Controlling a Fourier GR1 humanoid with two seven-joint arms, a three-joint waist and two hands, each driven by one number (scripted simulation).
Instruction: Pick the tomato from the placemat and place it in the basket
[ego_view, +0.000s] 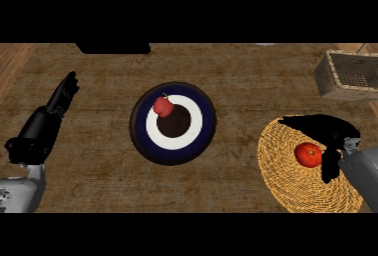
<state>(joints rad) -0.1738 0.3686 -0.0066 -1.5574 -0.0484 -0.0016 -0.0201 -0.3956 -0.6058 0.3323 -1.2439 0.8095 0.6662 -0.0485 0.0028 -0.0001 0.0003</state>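
A red tomato (308, 154) lies on the round woven straw placemat (288, 180) at the lower right. My right hand (329, 134) arches over it from the right, fingers curved above the tomato and thumb reaching down beside it; the tomato still rests on the mat. The wicker basket (353, 75) stands at the upper right edge, partly cut off by the view. My left hand (63, 95) rests at the far left with straight fingers pointing up.
A round plate (174, 123) with dark blue, white and brown rings sits in the middle, carrying a small red apple-like fruit (163, 106). A dark object (113, 48) lies at the far edge of the wooden counter.
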